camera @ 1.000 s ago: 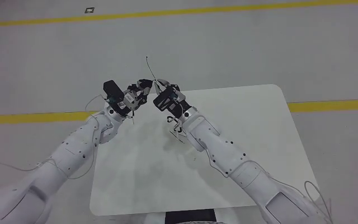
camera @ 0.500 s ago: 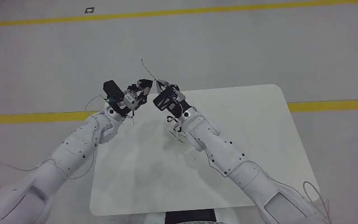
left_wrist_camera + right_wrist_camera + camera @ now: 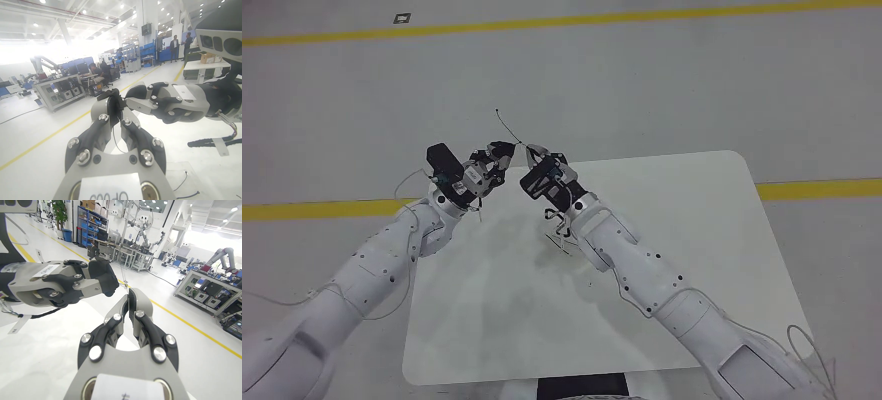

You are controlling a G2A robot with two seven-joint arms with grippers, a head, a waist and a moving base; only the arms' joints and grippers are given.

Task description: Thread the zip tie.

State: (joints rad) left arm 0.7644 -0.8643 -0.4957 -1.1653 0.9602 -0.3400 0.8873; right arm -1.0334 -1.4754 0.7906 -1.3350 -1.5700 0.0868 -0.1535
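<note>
Zip tie (image 3: 508, 127) faint; gripped part hidden

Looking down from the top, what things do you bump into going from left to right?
Small dark floor marker → left gripper → right gripper → right edge of the table. The zip tie overlaps the grippers, so it's left out.
</note>
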